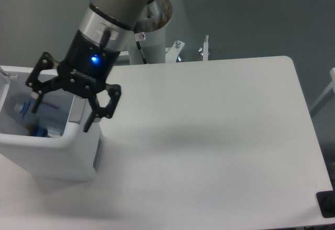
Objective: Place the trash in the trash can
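Observation:
The white trash can (pixel 63 154) stands at the table's left edge, a grey panel on its right side. Inside it lies the trash (pixel 26 110), a clear crushed bottle with a white cap and a red and blue label, low in the bin. My gripper (pixel 62 119) hangs open above the can's right rim, nothing between its fingers; one finger is over the bin's inside, the other over its right wall. A smaller wrapper cannot be made out.
The white table (pixel 209 136) stretches to the right of the can. The arm's white base column (pixel 152 36) stands behind the table's back edge, with small metal brackets (pixel 204 49) beside it.

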Action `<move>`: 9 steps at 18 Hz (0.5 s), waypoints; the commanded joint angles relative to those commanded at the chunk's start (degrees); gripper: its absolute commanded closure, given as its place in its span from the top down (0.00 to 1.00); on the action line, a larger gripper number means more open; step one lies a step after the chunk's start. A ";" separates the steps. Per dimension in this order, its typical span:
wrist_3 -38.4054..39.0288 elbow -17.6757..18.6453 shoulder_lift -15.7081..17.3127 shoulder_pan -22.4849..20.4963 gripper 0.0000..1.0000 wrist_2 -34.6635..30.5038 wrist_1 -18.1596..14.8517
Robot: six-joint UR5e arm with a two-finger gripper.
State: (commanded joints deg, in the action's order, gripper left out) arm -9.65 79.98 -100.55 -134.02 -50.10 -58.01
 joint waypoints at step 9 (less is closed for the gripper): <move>-8.00 -1.59 -2.63 -6.24 1.00 -0.09 -0.26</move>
State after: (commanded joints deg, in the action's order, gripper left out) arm -17.66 78.40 -103.18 -140.27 -50.18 -58.27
